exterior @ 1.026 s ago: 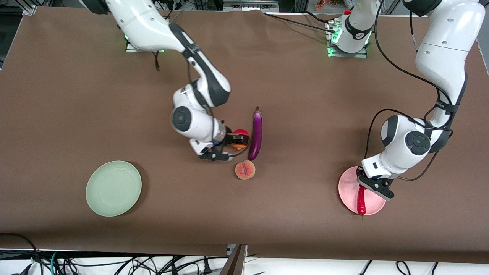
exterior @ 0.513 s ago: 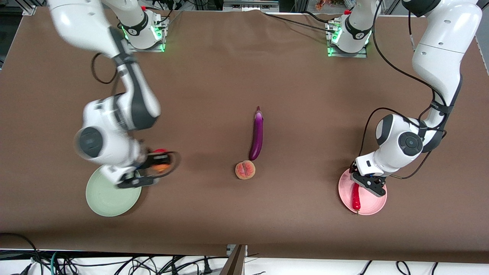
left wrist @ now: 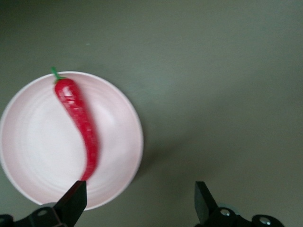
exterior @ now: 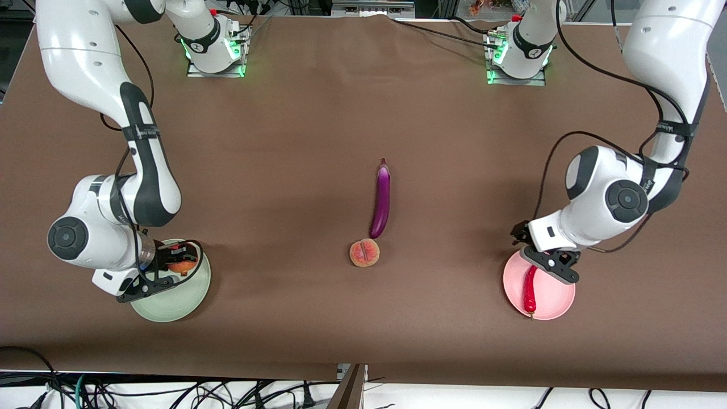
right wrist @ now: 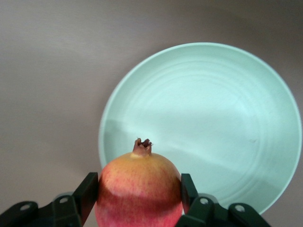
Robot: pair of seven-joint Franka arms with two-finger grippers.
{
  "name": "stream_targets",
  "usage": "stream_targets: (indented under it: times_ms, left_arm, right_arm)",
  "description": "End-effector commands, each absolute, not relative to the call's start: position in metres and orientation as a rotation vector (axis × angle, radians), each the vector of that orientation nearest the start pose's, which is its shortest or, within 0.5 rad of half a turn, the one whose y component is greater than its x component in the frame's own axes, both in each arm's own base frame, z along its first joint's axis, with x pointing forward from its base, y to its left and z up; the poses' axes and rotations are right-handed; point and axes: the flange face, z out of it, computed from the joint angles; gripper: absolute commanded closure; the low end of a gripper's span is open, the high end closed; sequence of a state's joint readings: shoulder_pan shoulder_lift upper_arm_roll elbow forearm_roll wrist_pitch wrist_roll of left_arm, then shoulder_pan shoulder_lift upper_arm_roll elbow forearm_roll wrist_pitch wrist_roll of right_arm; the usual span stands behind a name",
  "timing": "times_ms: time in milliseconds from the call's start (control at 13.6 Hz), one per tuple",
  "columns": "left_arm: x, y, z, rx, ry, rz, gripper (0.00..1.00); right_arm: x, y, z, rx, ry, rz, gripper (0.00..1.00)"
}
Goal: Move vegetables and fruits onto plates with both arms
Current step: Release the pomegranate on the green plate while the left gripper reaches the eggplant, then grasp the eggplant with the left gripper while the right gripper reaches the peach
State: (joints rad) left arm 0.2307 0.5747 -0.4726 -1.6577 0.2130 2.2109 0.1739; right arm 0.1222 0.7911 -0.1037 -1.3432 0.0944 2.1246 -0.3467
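Note:
My right gripper (exterior: 170, 267) is shut on the red pomegranate (exterior: 180, 265) and holds it over the pale green plate (exterior: 176, 301); in the right wrist view the pomegranate (right wrist: 138, 189) sits between the fingers above the plate (right wrist: 222, 123). My left gripper (exterior: 548, 262) is open and empty over the rim of the pink plate (exterior: 554, 295), where the red chili pepper (exterior: 529, 292) lies. The left wrist view shows the chili (left wrist: 78, 118) on the pink plate (left wrist: 33, 151). The purple eggplant (exterior: 381, 199) and the peach (exterior: 364, 253) lie mid-table, the peach nearer the front camera.
The arm bases (exterior: 213, 40) stand at the table's edge farthest from the front camera. Cables hang off the nearest table edge. Bare brown table lies between the plates and the middle fruit.
My right arm carried the pomegranate from beside the eggplant to over the green plate. My left gripper let go of the chili, which now lies on the pink plate, and rose a little.

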Motion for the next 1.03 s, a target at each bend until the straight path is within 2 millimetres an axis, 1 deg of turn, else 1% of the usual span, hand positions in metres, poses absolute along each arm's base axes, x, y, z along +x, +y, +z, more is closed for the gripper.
stream_targets:
  times_ms: [0, 73, 147, 220, 293, 366, 440, 513, 586, 659, 733, 806, 879, 953]
  left_arm:
    - [0.650, -0.186, 0.315, -3.249, 0.464, -0.011, 0.00]
    - [0.640, -0.219, 0.315, -3.272, 0.399, 0.008, 0.00]
    - [0.628, -0.253, 0.309, -3.283, 0.361, 0.020, 0.00]
    - [0.614, -0.289, 0.304, -3.289, 0.356, 0.032, 0.00]
    - [0.600, -0.320, 0.294, -3.296, 0.341, 0.030, 0.00]
    - [0.588, -0.342, 0.282, -3.311, 0.317, 0.044, 0.00]
    - [0.576, -0.364, 0.265, -3.331, 0.342, 0.042, 0.00]
    - [0.568, -0.378, 0.253, -3.356, 0.357, 0.019, 0.00]
    - [0.552, -0.396, 0.243, -3.375, 0.340, 0.001, 0.00]
    - [0.538, -0.406, 0.232, -3.369, 0.335, 0.000, 0.00]
    - [0.528, -0.414, 0.224, -3.334, 0.379, -0.018, 0.00]
    - [0.520, -0.422, 0.216, -3.298, 0.391, -0.031, 0.00]
    - [0.512, -0.429, 0.204, -3.271, 0.379, -0.030, 0.05]
    - [0.505, -0.435, 0.195, -3.246, 0.384, -0.036, 0.06]
  right_arm:
    - [0.742, 0.004, 0.242, -3.087, -0.640, -0.041, 0.80]
    - [0.743, -0.010, 0.236, -3.086, -0.662, -0.050, 0.80]
    - [0.744, -0.021, 0.233, -3.086, -0.685, -0.070, 0.80]
    - [0.745, -0.030, 0.230, -3.083, -0.719, -0.086, 0.80]
    - [0.745, -0.038, 0.226, -3.079, -0.742, -0.092, 0.79]
    - [0.745, -0.044, 0.222, -3.081, -0.737, -0.100, 0.73]
    - [0.745, -0.043, 0.221, -3.078, -0.716, -0.106, 0.37]
    - [0.745, -0.043, 0.223, -3.075, -0.696, -0.114, 0.00]
    - [0.747, -0.035, 0.230, -3.058, -0.702, -0.125, 0.00]
    - [0.748, -0.016, 0.239, -3.031, -0.717, -0.145, 0.00]
    - [0.748, 0.007, 0.244, -2.979, -0.714, -0.144, 0.00]
    - [0.748, 0.032, 0.255, -2.927, -0.656, -0.131, 0.00]
    - [0.750, 0.048, 0.266, -2.907, -0.523, -0.102, 0.00]
    - [0.750, 0.063, 0.272, -2.899, -0.425, -0.088, 0.00]
